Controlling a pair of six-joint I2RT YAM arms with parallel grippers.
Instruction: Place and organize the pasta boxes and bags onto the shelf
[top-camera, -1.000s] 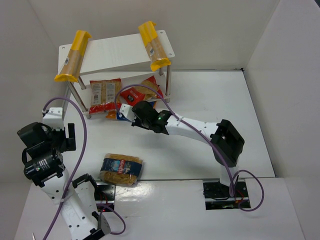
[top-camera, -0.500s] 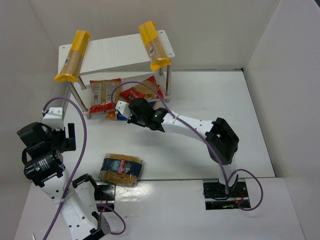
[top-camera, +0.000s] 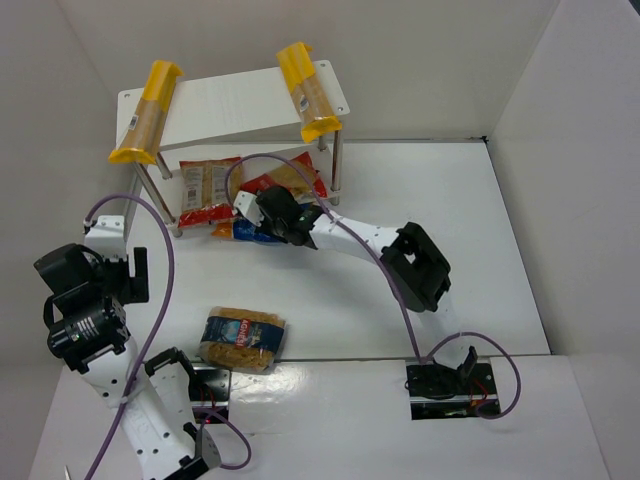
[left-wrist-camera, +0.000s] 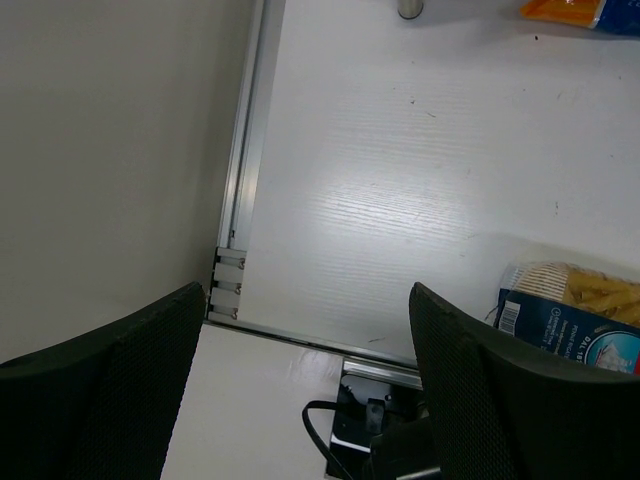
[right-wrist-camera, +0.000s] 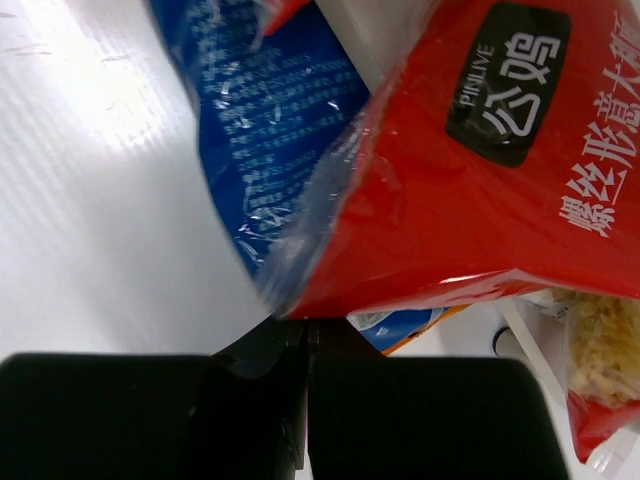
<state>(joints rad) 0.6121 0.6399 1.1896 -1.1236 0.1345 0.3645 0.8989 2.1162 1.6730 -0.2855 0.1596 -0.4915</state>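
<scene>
At the far left corner of the white table (top-camera: 400, 200) stands the white two-tier shelf (top-camera: 230, 105). Its top board carries two long yellow-ended spaghetti packs, one along the left end (top-camera: 145, 112) and one along the right end (top-camera: 308, 92), both overhanging the near edge. Under the top board, one red-trimmed plastic pasta pouch (top-camera: 207, 190) lies flat at the left side.

The right gripper (top-camera: 252, 207) reaches in at the shelf's near edge. Its fingers are pressed together on the clear edge of a second red-trimmed pouch (right-wrist-camera: 480, 200), which is tilted over a blue-trimmed pouch (right-wrist-camera: 270, 110). The blue-trimmed pouch juts out toward the near edge of the table.

Another blue-trimmed pouch (top-camera: 242, 340) lies flat near the table's near edge, just beside the left arm's base. The left gripper (left-wrist-camera: 310, 340) hangs spread apart above the near left corner, holding nothing.
</scene>
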